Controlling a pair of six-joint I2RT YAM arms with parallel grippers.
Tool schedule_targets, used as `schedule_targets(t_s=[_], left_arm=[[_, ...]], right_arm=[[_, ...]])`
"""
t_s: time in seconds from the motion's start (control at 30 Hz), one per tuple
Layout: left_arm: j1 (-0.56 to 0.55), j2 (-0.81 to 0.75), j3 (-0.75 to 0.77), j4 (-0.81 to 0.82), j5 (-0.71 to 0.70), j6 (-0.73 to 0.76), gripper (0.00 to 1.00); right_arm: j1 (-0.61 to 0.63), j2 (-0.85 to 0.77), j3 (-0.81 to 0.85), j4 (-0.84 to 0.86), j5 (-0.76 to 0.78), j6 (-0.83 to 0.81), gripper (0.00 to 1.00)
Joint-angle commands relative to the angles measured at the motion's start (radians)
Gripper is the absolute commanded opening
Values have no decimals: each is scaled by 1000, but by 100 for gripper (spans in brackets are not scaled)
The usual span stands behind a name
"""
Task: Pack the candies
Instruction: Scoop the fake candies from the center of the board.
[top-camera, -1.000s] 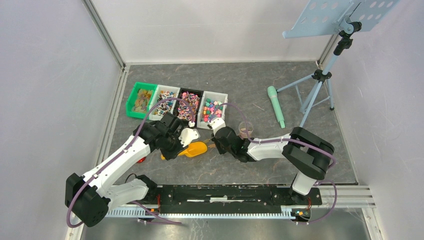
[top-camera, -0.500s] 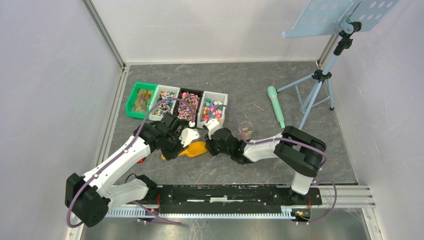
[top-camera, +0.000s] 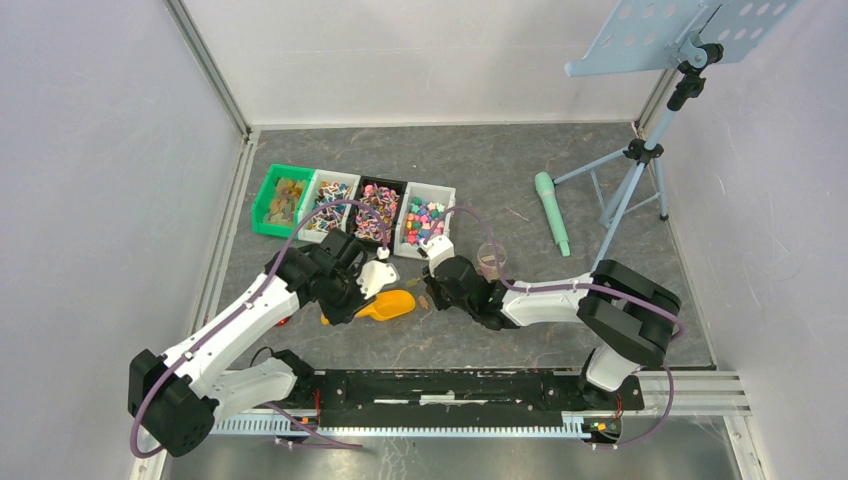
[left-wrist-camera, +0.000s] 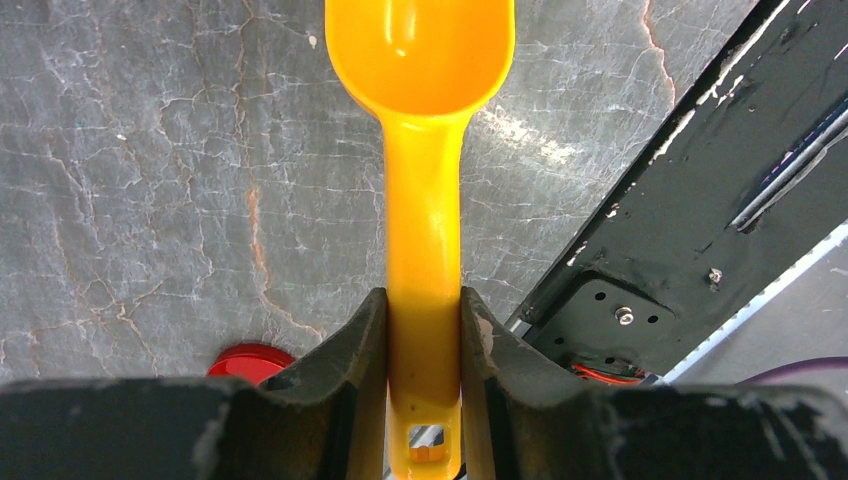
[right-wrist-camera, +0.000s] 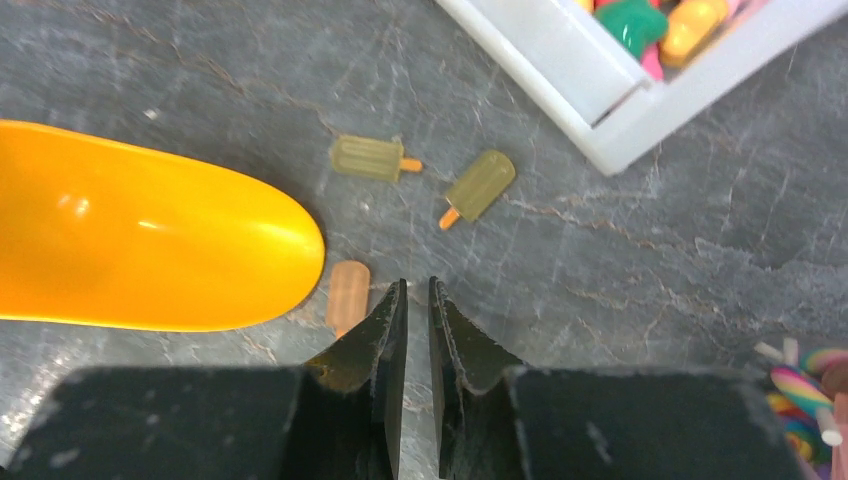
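Trouble is likeliest around the three small popsicle-shaped candies (right-wrist-camera: 372, 158) lying loose on the grey marbled tabletop (right-wrist-camera: 620, 260) in the middle of the right wrist view. The pale orange one lies just beside the lip of the orange plastic scoop (right-wrist-camera: 150, 250) and just left of the right gripper (right-wrist-camera: 417, 290). That gripper's fingers stand barely apart, with a thin slit between them and nothing in it. At that spread they look too narrow to take a candy, and pressing down would probably flick it aside or under the scoop. The left gripper (left-wrist-camera: 422, 300) is clamped on the scoop's handle. Pushed forward, the scoop may only shove the flat candies along the table, and with both grippers this near each other a bump seems possible.

The scoop's bowl is cut off at the top of the left wrist view, so I cannot tell whether its front holds anything. A red round lid (left-wrist-camera: 250, 358) at lower left is half hidden behind a finger. From above, the loose candies are too small to make out. The rest of the candies fill the row of four small plastic bins (top-camera: 263, 205) at centre left. The contents of the small clear cup (top-camera: 491, 260) are unclear.
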Motion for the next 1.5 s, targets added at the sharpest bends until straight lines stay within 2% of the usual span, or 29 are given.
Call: schedule_targets(t_s=[0.0, 0.3, 0.5, 0.87, 1.13, 1.3, 1.47], left_arm=[[-22, 30, 35, -1, 31, -15, 2], [-40, 47, 37, 18, 10, -33, 2], [-49, 63, 39, 23, -7, -43, 2], [-50, 48, 40, 33, -3, -45, 2], [-52, 49, 40, 33, 5, -39, 2], [-53, 37, 37, 37, 4, -39, 2], [-54, 39, 33, 41, 0, -42, 2]], right_arm=[[5, -15, -25, -14, 32, 12, 19], [10, 54, -22, 27, -36, 32, 19], [25, 58, -32, 123, -118, 52, 18], [32, 39, -7, 143, -166, 109, 18], [32, 51, -8, 256, -237, 195, 18], [32, 64, 37, 219, -232, 191, 18], [24, 9, -10, 197, -190, 175, 18]])
